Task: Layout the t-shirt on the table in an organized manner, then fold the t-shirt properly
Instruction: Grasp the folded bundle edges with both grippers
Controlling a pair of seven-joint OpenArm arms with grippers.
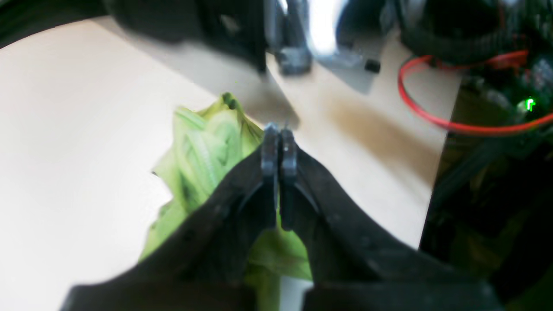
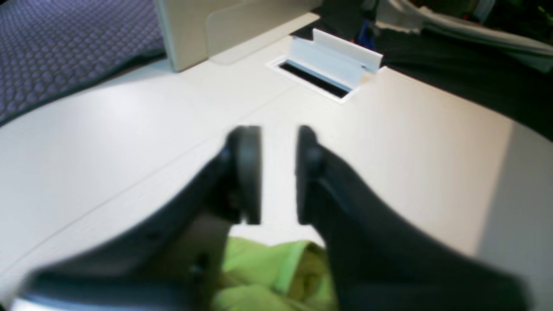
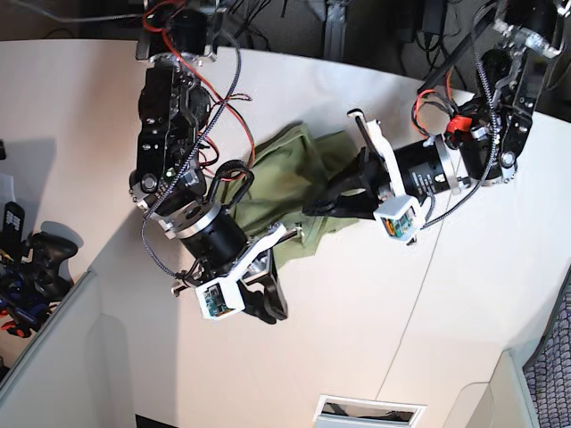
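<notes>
The t-shirt (image 3: pixel 294 183) lies bunched on the table (image 3: pixel 428 330) betw. the 2 arms, its long axis running from the far edge toward the right gripper (image 3: pixel 268 303). That gripper's jaws stand a little apart w/ nothing betw. them; the cloth edge sits just behind its tips. Left gripper (image 3: pixel 314 207) is clenched tight, tips over the heap's side; can't tell if cloth is pinched. Both are close; the right looks placed for the near hem.

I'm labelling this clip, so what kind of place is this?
Probably an office or lab workspace: a white desk-style table with a cable slot, a divider panel, patterned carpet, and a game controller nearby.
</notes>
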